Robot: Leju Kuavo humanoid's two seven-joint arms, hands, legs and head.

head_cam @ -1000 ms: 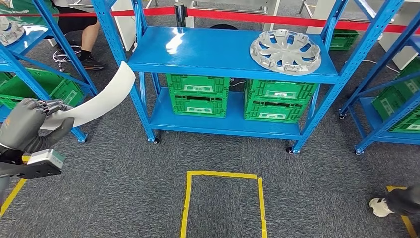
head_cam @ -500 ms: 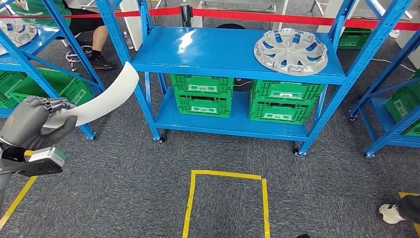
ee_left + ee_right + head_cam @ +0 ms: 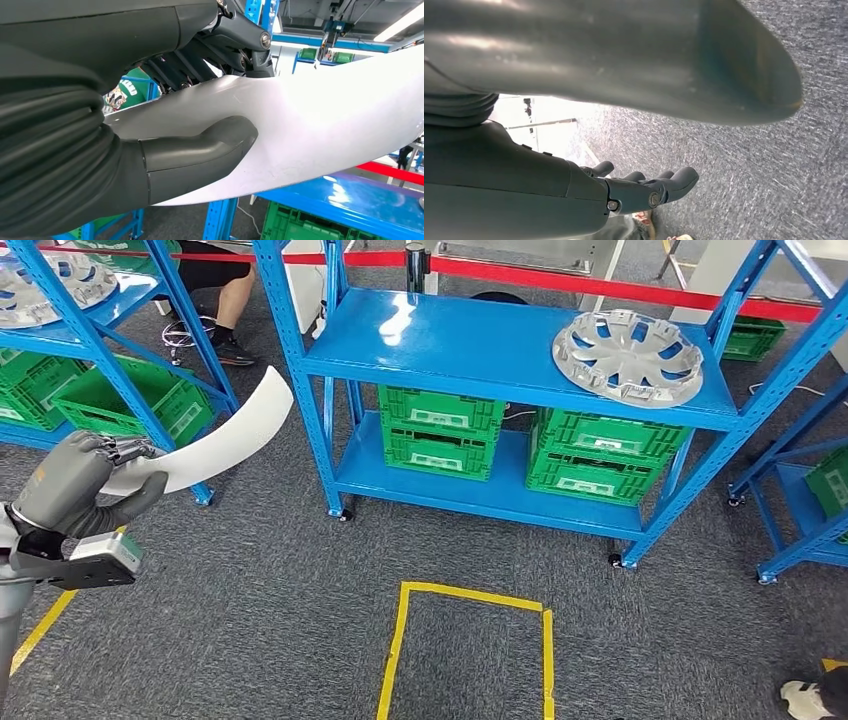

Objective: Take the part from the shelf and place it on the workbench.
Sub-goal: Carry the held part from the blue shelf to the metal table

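1. No readable writing from here; the white labels on the green crates [image 3: 440, 430] are too small to make out.
2. Head view gives me the blue shelf [image 3: 500, 345] with a silver hubcap [image 3: 628, 343] on top. Left wrist view shows thumb across the near face and fingers [image 3: 235, 45] behind the part.
3. Part [image 3: 215, 435]: long, curved, plain white panel, clamped in the left hand [image 3: 75, 485] off the shelf's left side, over carpet.
4. Right hand [image 3: 644, 192]: empty, fingers slightly curled, over the floor.
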